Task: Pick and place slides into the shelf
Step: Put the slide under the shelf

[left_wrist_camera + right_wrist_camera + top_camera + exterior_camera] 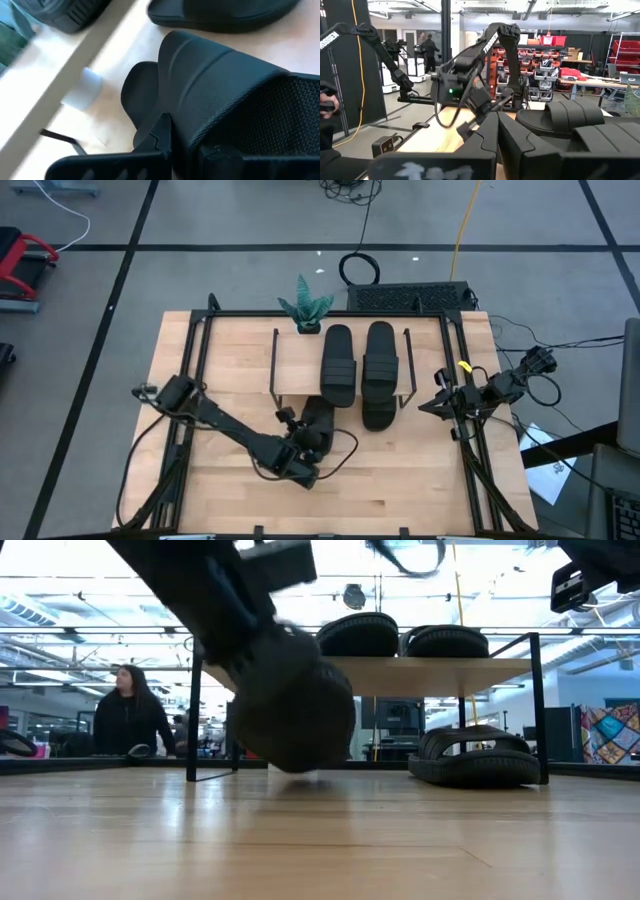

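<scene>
Holding one slide (318,418) clamped in your left claw (312,442), you have it just in front of the shelf (300,360), above the surface (400,480). Two slides (338,362) lie on the shelf top, another (478,756) rests under it. Your right claw (440,404) waits together beside the shelf

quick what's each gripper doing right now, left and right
Left gripper: shut on a slide, in front of the shelf.
Right gripper: shut, holding nothing, waiting at the table's right edge.
</scene>
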Robot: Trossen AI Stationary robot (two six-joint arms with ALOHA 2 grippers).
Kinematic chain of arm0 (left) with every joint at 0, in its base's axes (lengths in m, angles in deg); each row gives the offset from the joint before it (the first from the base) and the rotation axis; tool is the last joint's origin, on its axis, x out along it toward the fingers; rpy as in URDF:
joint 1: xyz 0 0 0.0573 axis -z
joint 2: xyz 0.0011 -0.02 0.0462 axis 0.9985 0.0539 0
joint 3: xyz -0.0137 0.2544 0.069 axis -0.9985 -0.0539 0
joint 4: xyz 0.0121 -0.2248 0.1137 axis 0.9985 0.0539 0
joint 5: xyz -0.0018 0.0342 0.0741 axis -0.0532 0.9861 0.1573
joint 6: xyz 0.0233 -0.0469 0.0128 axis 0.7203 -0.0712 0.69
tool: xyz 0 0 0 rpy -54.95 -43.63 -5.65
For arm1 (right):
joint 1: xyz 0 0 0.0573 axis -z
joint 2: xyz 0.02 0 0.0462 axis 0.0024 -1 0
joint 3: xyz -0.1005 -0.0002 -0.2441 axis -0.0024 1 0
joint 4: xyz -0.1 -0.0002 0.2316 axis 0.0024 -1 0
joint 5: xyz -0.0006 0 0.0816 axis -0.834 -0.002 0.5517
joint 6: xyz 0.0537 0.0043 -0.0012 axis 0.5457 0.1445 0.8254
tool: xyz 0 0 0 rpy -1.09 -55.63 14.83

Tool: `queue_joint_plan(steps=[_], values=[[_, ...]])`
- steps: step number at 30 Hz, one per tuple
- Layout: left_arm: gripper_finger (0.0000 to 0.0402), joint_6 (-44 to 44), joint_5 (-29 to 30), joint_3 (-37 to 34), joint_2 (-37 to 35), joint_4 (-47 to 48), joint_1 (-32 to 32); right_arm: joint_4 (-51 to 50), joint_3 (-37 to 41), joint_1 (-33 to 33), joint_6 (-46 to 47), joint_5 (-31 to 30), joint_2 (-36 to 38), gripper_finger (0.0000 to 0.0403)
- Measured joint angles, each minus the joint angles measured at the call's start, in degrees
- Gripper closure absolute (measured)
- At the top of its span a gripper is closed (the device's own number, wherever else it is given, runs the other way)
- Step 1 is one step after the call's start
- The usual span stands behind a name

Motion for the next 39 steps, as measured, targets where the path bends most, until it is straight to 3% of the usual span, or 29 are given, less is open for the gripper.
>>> queue_joint_plan(steps=[16,39], values=[[0.0387,7.6,5.2,0.0,5.3,-10.1,-6.3,0.1,0.0,0.0,-0.3,0.0,0.0,0.0403],[0.0387,18.3,0.7,0.0,6.1,-21.4,-12.3,0.1,0.0,0.0,-0.3,-0.2,0.0,0.0403]])
